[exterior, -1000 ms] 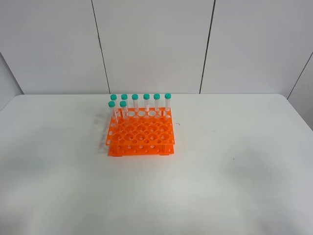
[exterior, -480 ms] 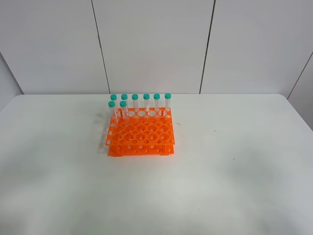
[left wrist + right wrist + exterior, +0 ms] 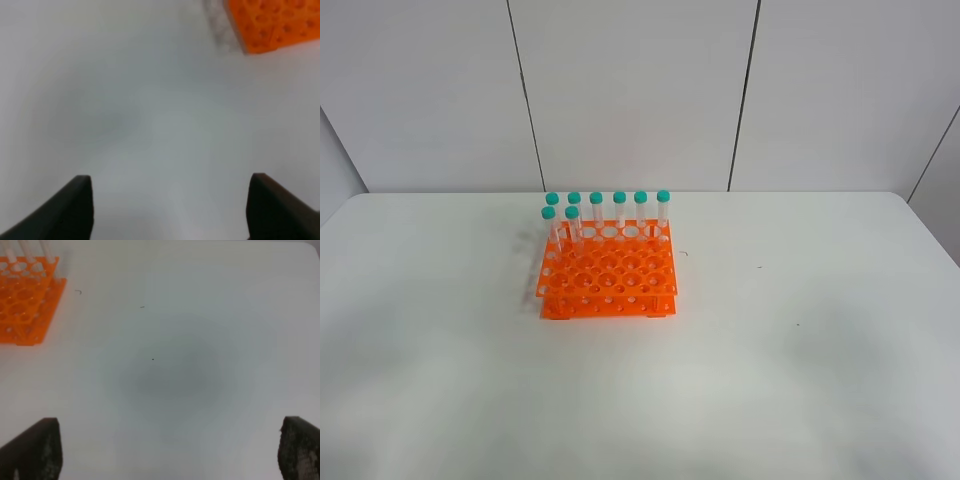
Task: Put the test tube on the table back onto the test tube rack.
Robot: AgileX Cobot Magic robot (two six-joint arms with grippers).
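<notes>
The test tube rack (image 3: 608, 275) sits on the table (image 3: 800, 380) a little left of centre in the high view, with 8 teal-capped tubes (image 3: 619, 208) standing upright in it: 6 along the far row and 2 in the next row at the left end. No tube lies loose on the white surface in any view, so the test tube of the task cannot be told apart from the others standing in the rack. Neither arm shows in the high view. The left gripper (image 3: 170, 207) appears only as 2 dark fingertips (image 3: 70, 210) cut off by the frame edge, standing well apart with nothing between them — just bare, blurred tabletop and a soft grey shadow beneath. One corner of the rack (image 3: 275, 22) shows in that wrist view, out of focus, its holes hard to make out. The right gripper (image 3: 170, 450) is likewise seen only at its 2 fingertips (image 3: 35, 450), spread wide and empty over the table, with a faint round shadow under them. In the right wrist view part of the rack (image 3: 25, 305) is cut off at the edge, and only the clear lower bodies of a few tubes (image 3: 25, 250) are visible — their caps lie out of frame. A few tiny dark specks (image 3: 152, 359) mark the table, too small to identify.
</notes>
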